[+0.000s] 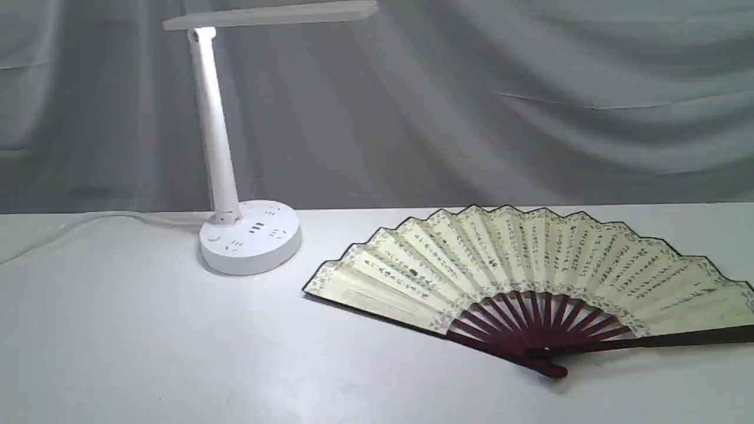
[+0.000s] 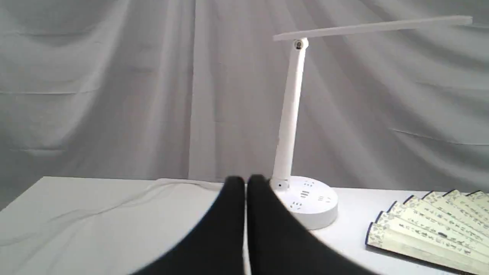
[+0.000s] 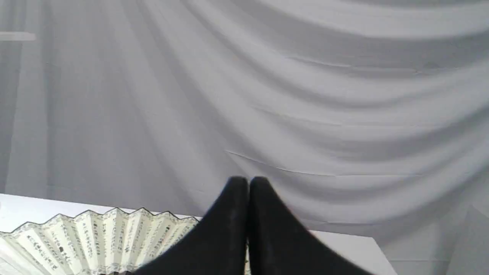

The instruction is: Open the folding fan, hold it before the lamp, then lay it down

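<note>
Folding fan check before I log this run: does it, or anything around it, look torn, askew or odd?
Nothing stands out. The folding fan lies spread flat on the table, pleats even, no tear visible, though its right tip runs out of the exterior view. The lamp stands upright, apart from it.

Closed left pincer (image 2: 245, 182) before lamp (image 2: 290, 114), fan (image 2: 428, 225) aside

1. This looks like a staged recording set, more lab or studio than home. A grey cloth backdrop (image 1: 530, 88) hangs in loose folds across the whole far side and hides the room behind it.
2. A plain white desk (image 1: 118, 353) runs right up to the cloth.
3. The props are few: a white lamp (image 1: 215, 135) at far left, its cord (image 1: 165, 219) trailing off left, and a folding fan (image 1: 530, 259) to the right.
</note>
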